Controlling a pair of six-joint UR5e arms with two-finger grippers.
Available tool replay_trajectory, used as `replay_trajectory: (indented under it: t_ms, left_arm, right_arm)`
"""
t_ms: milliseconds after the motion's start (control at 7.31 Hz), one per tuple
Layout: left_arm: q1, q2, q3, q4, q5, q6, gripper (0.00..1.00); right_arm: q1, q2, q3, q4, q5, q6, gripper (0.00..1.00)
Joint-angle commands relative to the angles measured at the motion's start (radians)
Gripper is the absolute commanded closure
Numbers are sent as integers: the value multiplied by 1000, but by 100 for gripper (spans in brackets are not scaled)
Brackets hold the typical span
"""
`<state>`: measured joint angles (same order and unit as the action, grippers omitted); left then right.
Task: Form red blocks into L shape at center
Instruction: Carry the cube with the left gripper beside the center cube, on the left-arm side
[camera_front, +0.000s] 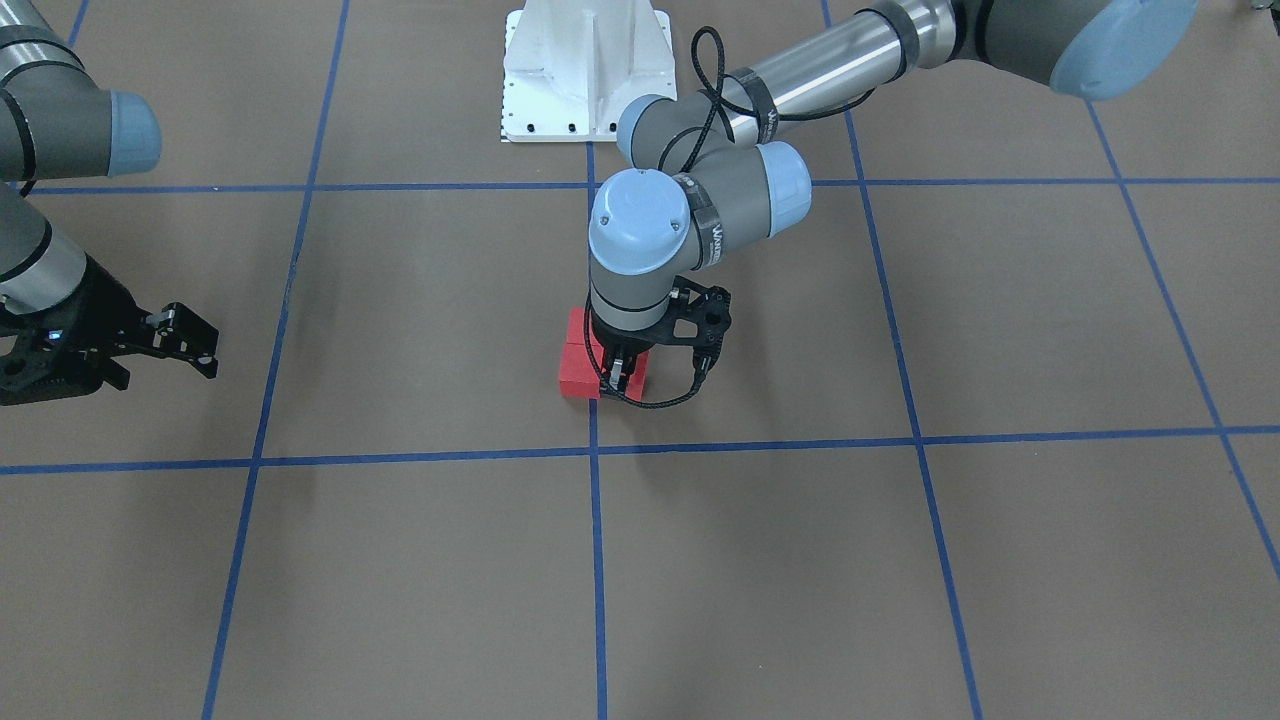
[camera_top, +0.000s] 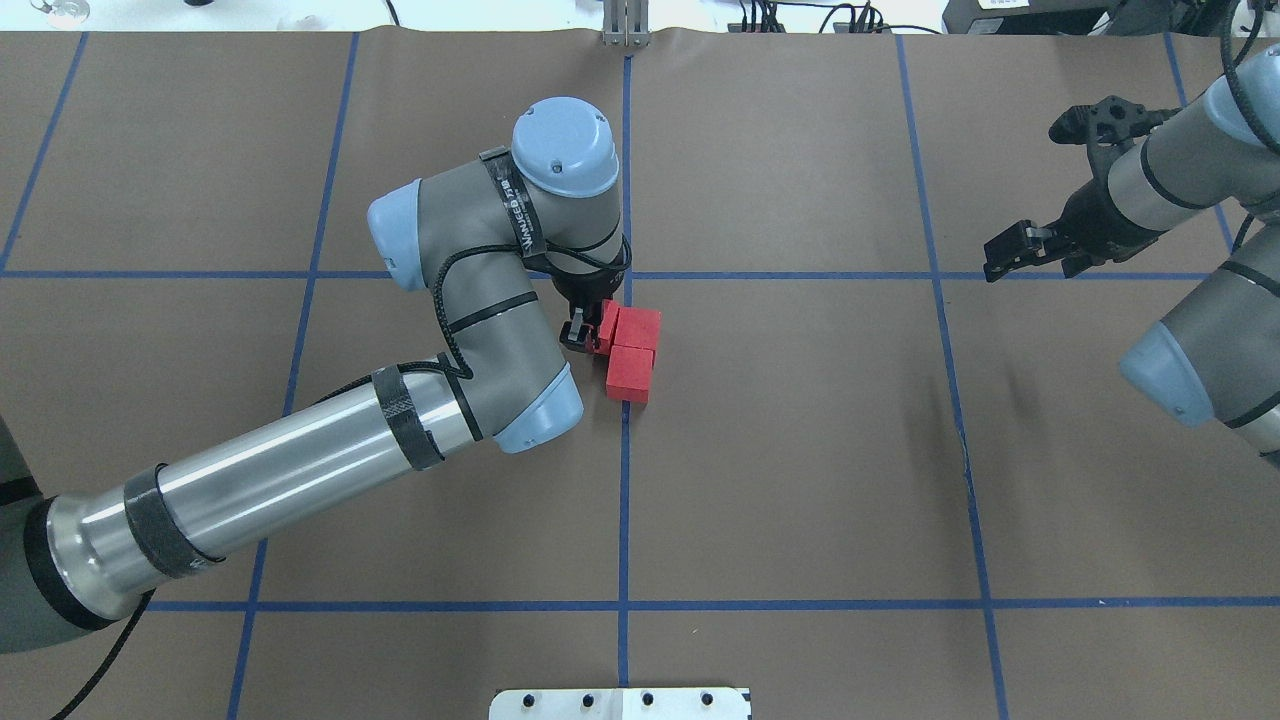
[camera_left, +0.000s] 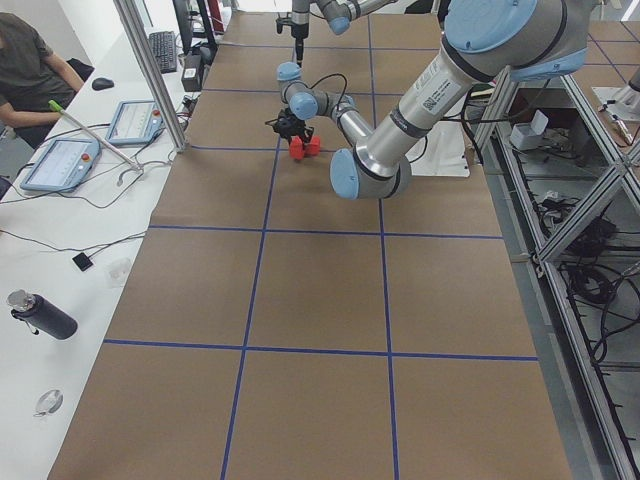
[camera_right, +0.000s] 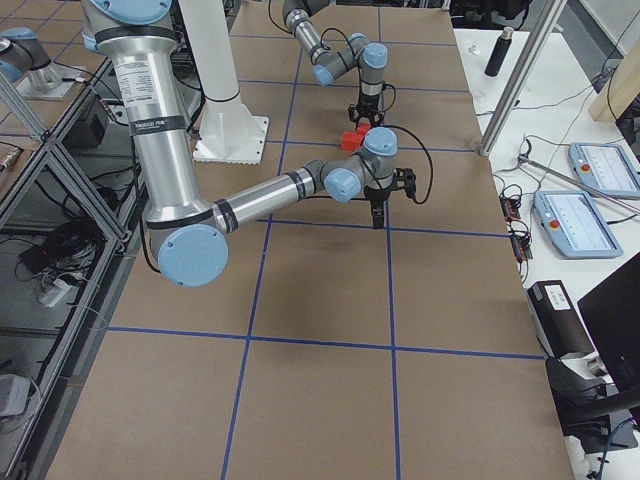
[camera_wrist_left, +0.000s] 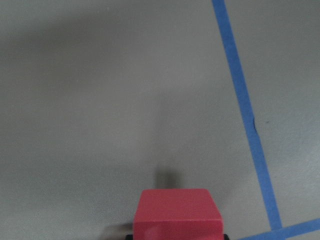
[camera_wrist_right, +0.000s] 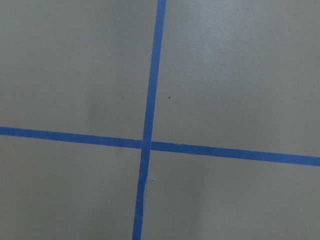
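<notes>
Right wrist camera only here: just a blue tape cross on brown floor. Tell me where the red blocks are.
Observer: All three red blocks sit together at the middle tape line, well away from your right hand.
Operator: Report what the left hand is doing.
Observer: The left hand is shut on the third block, right beside the other two.
Operator: Give me the shape.
Observer: From overhead, two blocks form a short column, and the third juts sideways from its far end, making an L.
</notes>
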<state>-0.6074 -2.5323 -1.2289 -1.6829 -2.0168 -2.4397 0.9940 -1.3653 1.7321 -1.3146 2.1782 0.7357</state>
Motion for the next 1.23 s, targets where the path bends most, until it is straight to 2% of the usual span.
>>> replay_trajectory:
  t_ms: [0,1095]
  left_arm:
    - [1,-2,2,-3,1,-2,100]
    - [8,-3,14,-18,30,-50,100]
  right_arm:
    - [0,0,3,0,0,1,1]
    - [0,2,4,0,2,1,1]
